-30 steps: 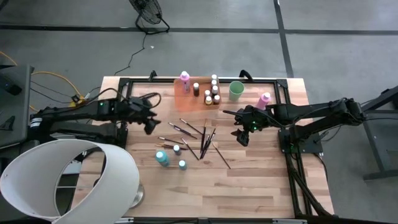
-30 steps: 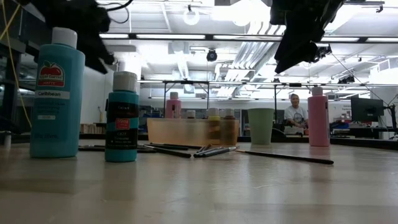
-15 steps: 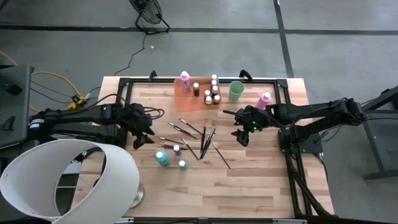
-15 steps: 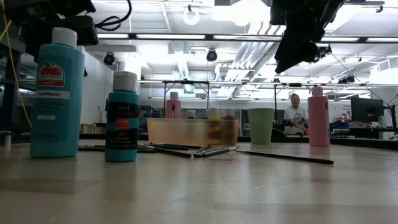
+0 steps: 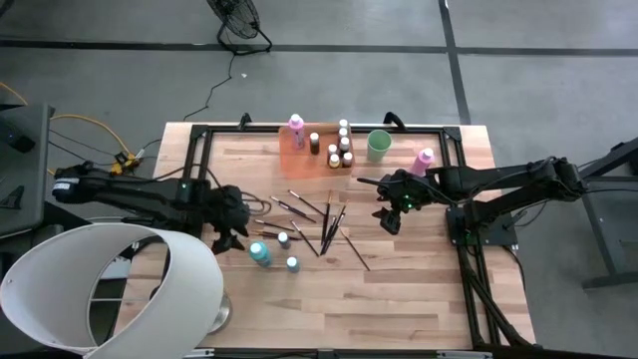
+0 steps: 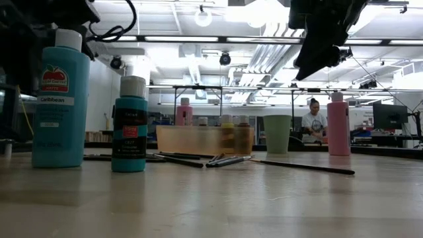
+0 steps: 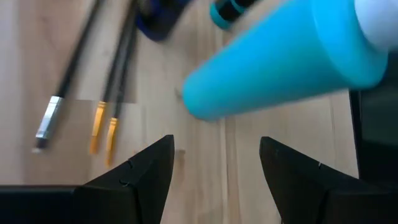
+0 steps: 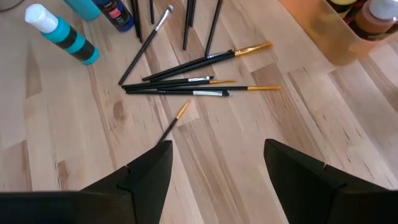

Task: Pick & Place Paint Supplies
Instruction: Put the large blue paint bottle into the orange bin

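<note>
- The landmark here is the translucent orange tray (image 5: 317,150) at the far edge of the table (image 5: 419,299); it already holds several small brown bottles with white caps (image 5: 339,148), and a pink bottle (image 5: 296,127) stands at its left end.
- The light green cup (image 5: 378,145) stands just to the right of the tray, and a second pink bottle (image 5: 424,159) stands farther right of it.
- The loose paintbrushes (image 5: 321,221) lie scattered on the wood in front of the tray, some crossing each other, bristle ends pointing various ways.
- Three bottles sit nearer the front than the brushes: a large light-teal one (image 5: 259,253), a small dark-banded teal one (image 5: 292,263) and a small dark blue one (image 5: 283,238).
- The left gripper (image 5: 225,237) hovers low in front of the tray and off to its left, just beside the large teal bottle, fingers spread and empty; the wrist view shows the bottle close ahead of them.
- The right gripper (image 5: 389,217) hangs above the table in front of the cup, right of the brush pile, fingers apart and holding nothing.
- Handling, as a judgement: the large teal bottle looks like light, rigid, smooth plastic, and being tall and narrow it should topple easily if nudged. A squeeze across the mid-body, below the white cap, seems safest.
- The brushes are thin, stiff and very light, lying flat on the wood; they would likely roll or skid, so a pinch across the middle of one handle, clear of its neighbours, looks best.
</note>
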